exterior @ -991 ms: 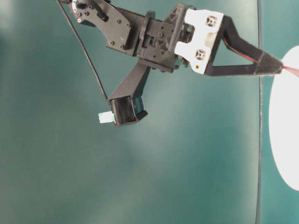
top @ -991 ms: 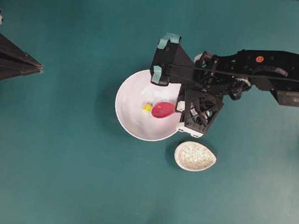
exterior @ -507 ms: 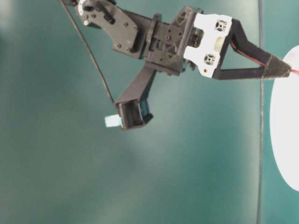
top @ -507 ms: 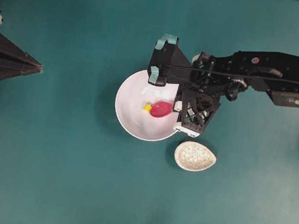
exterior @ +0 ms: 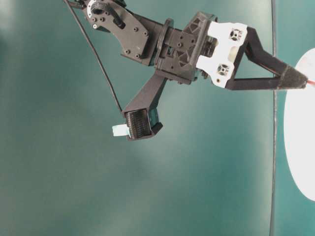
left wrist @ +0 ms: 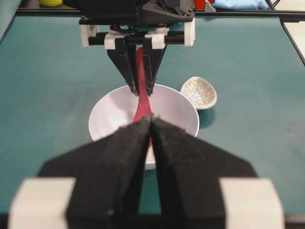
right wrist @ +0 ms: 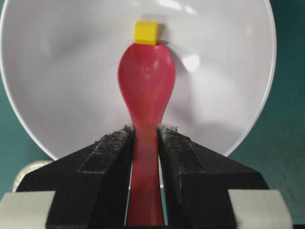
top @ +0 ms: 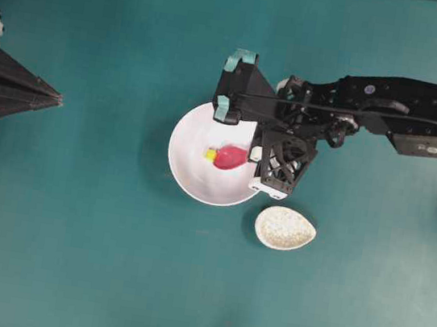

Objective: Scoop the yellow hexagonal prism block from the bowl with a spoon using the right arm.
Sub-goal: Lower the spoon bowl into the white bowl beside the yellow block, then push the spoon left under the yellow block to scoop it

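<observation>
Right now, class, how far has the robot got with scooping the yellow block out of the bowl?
Done: the right gripper has its fingers clamped on the spoon handle, and the scoop is down inside the bowl. In hand: the spoon's tip touches the yellow block, which sits just beyond the scoop, not in it. Left: slide the scoop under the block and lift it out.

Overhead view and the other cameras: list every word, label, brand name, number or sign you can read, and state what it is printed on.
No text can be read in any view.
A red sticker on the right arm: too small to read.
A pale label on the same arm: blurred, unreadable.
The spoon, white bowl, yellow block and speckled spoon rest: no markings visible.
</observation>
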Robot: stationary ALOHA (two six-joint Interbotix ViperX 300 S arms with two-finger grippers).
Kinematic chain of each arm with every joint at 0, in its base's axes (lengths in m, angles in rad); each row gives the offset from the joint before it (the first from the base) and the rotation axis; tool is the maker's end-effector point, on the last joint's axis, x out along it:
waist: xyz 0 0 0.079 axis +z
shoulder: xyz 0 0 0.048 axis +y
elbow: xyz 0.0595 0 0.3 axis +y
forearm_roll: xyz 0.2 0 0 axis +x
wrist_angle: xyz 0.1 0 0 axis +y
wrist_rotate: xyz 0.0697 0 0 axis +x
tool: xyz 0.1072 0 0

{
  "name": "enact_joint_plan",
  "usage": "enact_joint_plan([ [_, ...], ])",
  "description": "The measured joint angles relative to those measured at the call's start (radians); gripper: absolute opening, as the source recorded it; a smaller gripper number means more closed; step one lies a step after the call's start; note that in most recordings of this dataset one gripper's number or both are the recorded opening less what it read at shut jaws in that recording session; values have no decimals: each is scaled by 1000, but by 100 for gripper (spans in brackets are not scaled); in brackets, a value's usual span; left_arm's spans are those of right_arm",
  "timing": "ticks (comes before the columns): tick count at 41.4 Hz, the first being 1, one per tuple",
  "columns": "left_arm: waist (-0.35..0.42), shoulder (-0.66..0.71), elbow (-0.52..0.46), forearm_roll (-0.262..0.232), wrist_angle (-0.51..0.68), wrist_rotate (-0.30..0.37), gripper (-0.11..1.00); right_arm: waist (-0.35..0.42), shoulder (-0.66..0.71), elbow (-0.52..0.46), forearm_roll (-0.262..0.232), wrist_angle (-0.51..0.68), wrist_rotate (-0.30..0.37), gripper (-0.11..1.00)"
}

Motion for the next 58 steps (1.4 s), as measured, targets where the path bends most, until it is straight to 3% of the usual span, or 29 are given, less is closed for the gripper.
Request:
enact_joint_plan([
  [58,0,0,-6,0,0,-3,11,9,21,-2,0,-175,-2,25],
])
